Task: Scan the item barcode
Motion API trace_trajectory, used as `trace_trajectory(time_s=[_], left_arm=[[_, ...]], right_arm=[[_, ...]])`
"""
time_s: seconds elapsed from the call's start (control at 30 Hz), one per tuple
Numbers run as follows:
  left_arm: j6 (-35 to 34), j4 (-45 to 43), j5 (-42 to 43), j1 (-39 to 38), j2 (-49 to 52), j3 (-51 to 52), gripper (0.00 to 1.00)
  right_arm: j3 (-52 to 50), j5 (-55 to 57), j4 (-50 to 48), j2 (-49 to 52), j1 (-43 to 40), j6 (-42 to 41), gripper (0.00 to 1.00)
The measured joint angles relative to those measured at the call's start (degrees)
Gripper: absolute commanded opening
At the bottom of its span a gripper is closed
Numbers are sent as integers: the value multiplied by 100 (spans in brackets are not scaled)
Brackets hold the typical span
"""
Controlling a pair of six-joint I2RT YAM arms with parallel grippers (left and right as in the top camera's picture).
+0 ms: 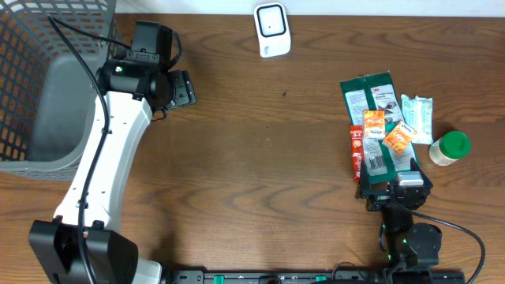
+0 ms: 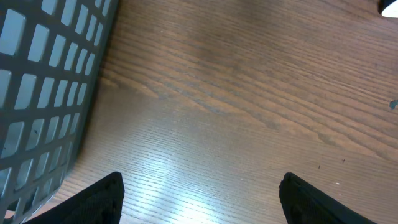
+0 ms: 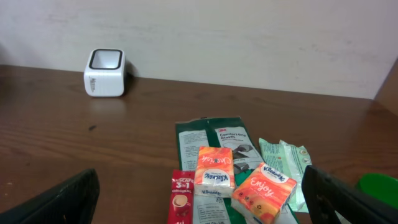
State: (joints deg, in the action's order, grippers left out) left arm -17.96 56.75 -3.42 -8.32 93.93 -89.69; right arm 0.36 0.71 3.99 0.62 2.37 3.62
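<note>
Hanging wide open over the near end of the pile, my right gripper point(image 3: 208, 198) has nothing between its fingers. My left gripper point(image 2: 205, 202) is also spread wide and empty, over bare table point(image 2: 249, 93) beside the basket point(image 2: 43, 81) and well apart from anything to scan.

No one item is named, so I'd pick the left tissue pack point(image 3: 214, 168). It lies on top of the green pack point(image 3: 188, 144), just ahead of my right fingers on the right side of the table, with the sachet point(image 3: 181, 200) just beside it. The scanner point(image 3: 104, 73) is well apart, by the back edge.

I judge this tissue pack light and soft, in slick film that would crush or slide under a hard pinch. I'd take it gently across its narrow width, fingers on the two long edges.

Its long axis runs away from me toward the wall, print upside down as I see it. No barcode shows on the upper face, so it is probably underneath.
</note>
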Motion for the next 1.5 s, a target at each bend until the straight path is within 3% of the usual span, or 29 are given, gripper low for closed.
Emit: trace_trajectory(time_s=[0.53,1.03,1.33,1.5], left_arm=[[0,0,0,0,-413,4,80],[0,-9,-4,2,-4354,7,81],[-2,61,-136,122,-5643,61,80],[0,136,-155,321,-6526,671,80]], right_arm=[[0,-11,0,0,0,0,99],[0,-24,2,0,0,0,99],[0,-33,2,0,0,0,99],[0,-33,0,0,0,0,99]])
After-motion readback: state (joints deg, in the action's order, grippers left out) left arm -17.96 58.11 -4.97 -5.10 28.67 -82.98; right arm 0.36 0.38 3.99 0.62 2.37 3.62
